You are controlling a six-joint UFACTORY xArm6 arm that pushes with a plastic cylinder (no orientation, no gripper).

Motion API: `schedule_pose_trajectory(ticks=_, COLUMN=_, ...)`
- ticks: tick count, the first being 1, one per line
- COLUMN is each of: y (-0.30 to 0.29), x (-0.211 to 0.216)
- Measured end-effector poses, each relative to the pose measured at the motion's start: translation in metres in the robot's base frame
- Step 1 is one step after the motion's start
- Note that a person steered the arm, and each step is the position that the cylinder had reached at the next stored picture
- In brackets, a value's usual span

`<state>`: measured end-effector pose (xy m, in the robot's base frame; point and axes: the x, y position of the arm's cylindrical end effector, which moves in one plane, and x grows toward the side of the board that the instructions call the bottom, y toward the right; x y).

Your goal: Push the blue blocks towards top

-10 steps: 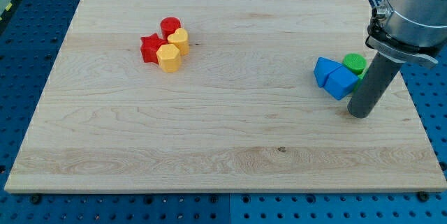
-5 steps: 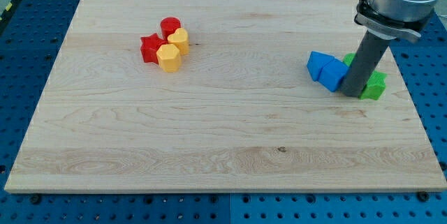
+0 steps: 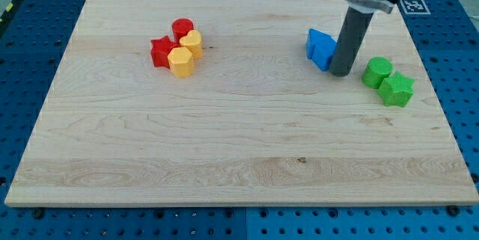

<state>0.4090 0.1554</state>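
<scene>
Blue blocks (image 3: 322, 48) sit together on the wooden board at the view's upper right; my rod hides part of them, so their shapes are hard to make out. My tip (image 3: 341, 72) touches their right lower side. The dark rod rises from there to the view's top.
A green cylinder (image 3: 377, 71) and a green star-like block (image 3: 397, 90) lie right of my tip. At the upper left sits a cluster: a red star (image 3: 161, 51), a red cylinder (image 3: 182, 28) and two yellow blocks (image 3: 181, 61). The board's right edge (image 3: 430, 83) is close.
My tip has moved up and to the left, pushing the blue blocks the same way. The green blocks, partly hidden behind the rod before, now lie apart to the right.
</scene>
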Motion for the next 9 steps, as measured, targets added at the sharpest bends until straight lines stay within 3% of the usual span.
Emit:
schedule_pose_trajectory(ticks=2, y=-0.001, x=-0.006)
schedule_pose_trajectory(ticks=7, y=-0.089, x=-0.025)
schedule_pose_trajectory(ticks=8, y=-0.086, x=0.003)
schedule_pose_trajectory(ticks=9, y=-0.051, x=0.062)
